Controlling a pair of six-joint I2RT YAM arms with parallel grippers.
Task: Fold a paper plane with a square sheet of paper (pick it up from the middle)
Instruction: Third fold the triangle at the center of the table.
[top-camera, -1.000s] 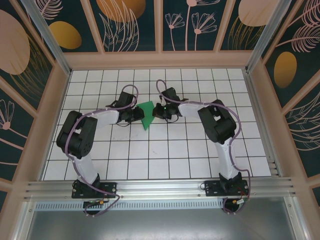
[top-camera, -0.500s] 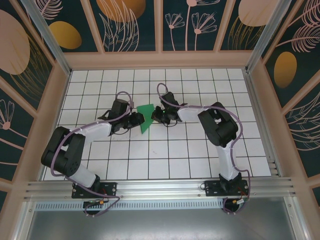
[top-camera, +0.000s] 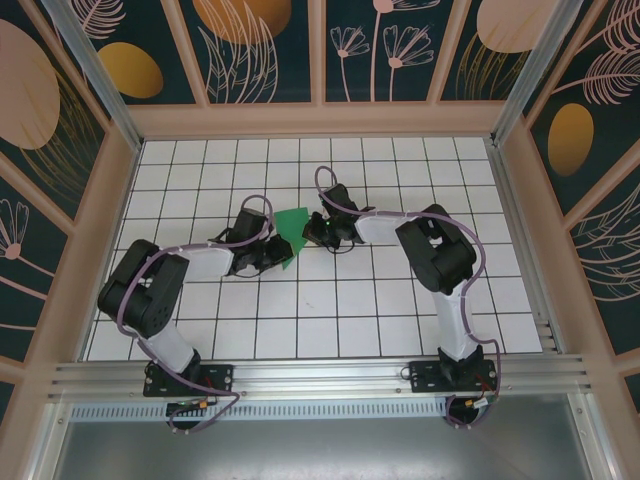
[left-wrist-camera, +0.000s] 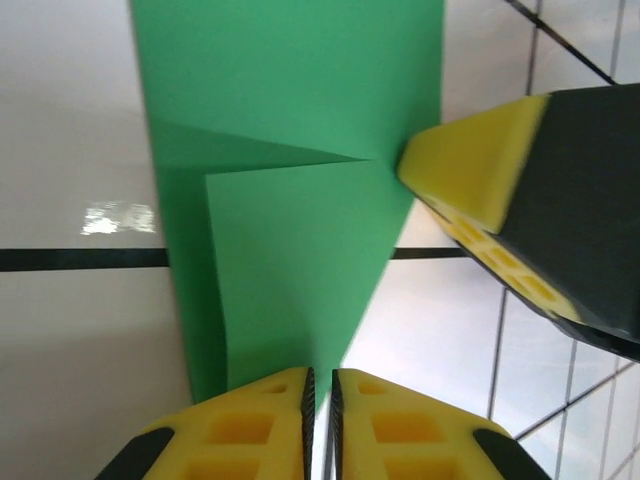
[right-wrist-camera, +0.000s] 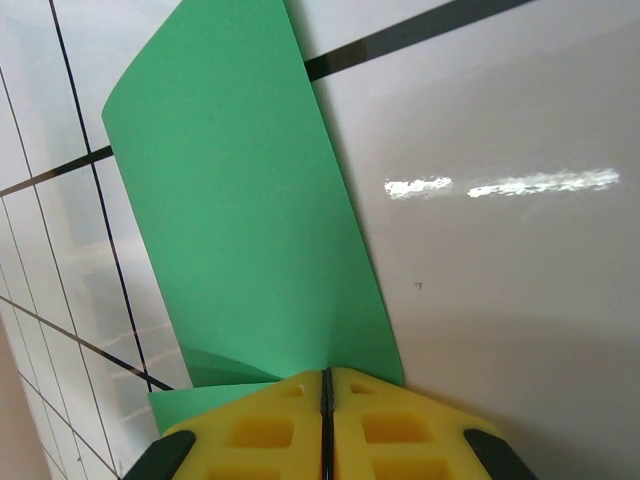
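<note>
L fingers (left-wrist-camera: 250, 430) closing at green paper (left-wrist-camera: 290, 150) | R fingers (right-wrist-camera: 400, 430) pinch opp. edge | prob. on grid table (top-camera: 400, 310)

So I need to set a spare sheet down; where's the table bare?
Bare: the tiles of the table between the left arm, the right arm and the near rail, and the rows along the back wall. Crowded: the middle, where both meet at the green paper.

The right gripper (right-wrist-camera: 326, 400) has its yellow pads pressed together on the near edge of the green paper (right-wrist-camera: 240, 230). The paper runs up and left over the white table (right-wrist-camera: 500, 300), its far edge curling upward, with a darker folded layer at the lower left.
</note>
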